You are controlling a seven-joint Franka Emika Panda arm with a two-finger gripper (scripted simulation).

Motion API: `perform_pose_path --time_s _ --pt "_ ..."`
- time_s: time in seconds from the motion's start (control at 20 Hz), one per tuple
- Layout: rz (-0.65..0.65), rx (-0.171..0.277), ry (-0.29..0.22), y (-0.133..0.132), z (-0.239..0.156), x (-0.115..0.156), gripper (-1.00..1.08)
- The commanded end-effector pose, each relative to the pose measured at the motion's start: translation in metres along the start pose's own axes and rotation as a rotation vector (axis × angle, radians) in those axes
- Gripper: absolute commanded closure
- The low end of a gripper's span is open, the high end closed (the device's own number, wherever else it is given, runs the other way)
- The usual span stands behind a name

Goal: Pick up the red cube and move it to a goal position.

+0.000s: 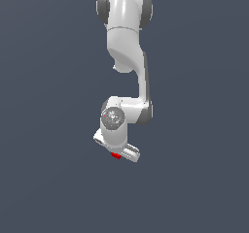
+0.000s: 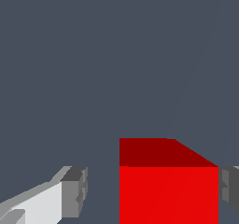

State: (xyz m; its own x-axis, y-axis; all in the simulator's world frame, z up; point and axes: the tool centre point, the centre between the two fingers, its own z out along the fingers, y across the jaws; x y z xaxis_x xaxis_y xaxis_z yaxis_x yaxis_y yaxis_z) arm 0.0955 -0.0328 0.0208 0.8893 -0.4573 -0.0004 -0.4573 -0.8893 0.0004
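Observation:
The red cube [image 2: 168, 190] is small, bright red and plain-faced. In the wrist view it sits between the two fingers of my gripper [image 2: 151, 192]. One grey fingertip [image 2: 229, 190] is right against one side of the cube. The other fingertip [image 2: 77, 190] stands apart from the cube with a clear gap. The jaws are open around the cube. In the exterior view the white gripper [image 1: 117, 149] is directly over the cube [image 1: 115, 155], and only a small red edge shows under the hand.
The ground [image 1: 194, 188] is a flat, plain dark grey-blue surface. The white arm [image 1: 127, 42] reaches down from the top of the exterior view. No other objects show.

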Motion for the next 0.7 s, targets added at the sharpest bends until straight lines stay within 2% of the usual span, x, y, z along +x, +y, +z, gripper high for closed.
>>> perform_pose_path --time_s 0.0,0.05,0.65 --pt "0.004 0.000 0.000 -0.0005 0.0008 0.0011 -0.92" --pt "0.004 0.000 0.000 -0.0005 0.0008 0.0011 1.08" --pt "0.004 0.000 0.000 -0.0004 0.0005 0.0005 1.08"
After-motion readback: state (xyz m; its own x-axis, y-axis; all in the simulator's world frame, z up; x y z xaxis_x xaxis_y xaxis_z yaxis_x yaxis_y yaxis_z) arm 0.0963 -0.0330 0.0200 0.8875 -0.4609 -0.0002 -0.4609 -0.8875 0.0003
